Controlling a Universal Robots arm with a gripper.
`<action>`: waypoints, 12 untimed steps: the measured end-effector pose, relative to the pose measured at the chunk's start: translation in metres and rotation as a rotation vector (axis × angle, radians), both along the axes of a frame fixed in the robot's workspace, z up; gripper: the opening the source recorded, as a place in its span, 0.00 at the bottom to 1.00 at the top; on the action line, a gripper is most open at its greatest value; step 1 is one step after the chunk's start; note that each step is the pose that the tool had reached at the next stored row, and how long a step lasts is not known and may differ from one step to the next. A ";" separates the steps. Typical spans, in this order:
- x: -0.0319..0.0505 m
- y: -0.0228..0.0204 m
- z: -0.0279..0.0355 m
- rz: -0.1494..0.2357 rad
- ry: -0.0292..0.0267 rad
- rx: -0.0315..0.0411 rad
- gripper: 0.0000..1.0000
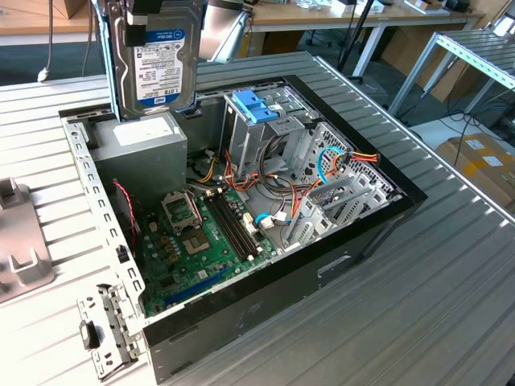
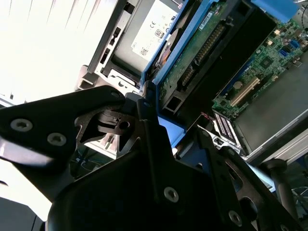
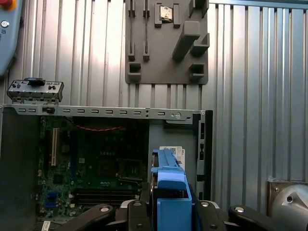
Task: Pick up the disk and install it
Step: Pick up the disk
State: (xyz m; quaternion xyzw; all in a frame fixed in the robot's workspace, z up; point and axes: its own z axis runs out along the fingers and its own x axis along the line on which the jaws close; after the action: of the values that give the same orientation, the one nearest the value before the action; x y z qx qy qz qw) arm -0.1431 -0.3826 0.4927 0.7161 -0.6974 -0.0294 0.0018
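Note:
The disk (image 1: 157, 64) hangs upright in the air above the back corner of the open computer case (image 1: 386, 213), over the grey power supply box (image 1: 145, 141). Its white and blue label faces the exterior view, and a light-blue frame runs along its edges. My gripper (image 1: 149, 10) is shut on the disk from above. In the first wrist view the disk's blue frame (image 3: 171, 190) sits between my black fingers (image 3: 136, 211). In the second wrist view the disk's green circuit-board side (image 2: 202, 53) shows beyond the gripper body. The drive cage (image 1: 257, 112) with blue tabs stands in the case, to the exterior view's right of the disk.
A green motherboard (image 1: 201, 233) and loose cables (image 1: 322, 169) lie inside the case. A grey fixture plate (image 3: 166, 43) and a loose metal bracket (image 1: 105, 330) rest on the ribbed metal table (image 1: 418, 322). Desks stand behind.

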 end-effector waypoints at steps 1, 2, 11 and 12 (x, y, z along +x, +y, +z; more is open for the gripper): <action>0.0004 -0.0001 0.0000 0.000 0.0000 0.0000 0.37; 0.0016 -0.0003 -0.0001 0.000 0.0000 0.0000 0.37; 0.0079 -0.0023 -0.0003 0.000 -0.0001 0.0001 0.37; 0.0084 -0.0026 -0.0003 0.000 0.0000 0.0000 0.37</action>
State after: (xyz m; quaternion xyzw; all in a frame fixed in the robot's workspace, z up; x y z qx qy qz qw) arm -0.1347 -0.3852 0.4924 0.7161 -0.6974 -0.0294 0.0018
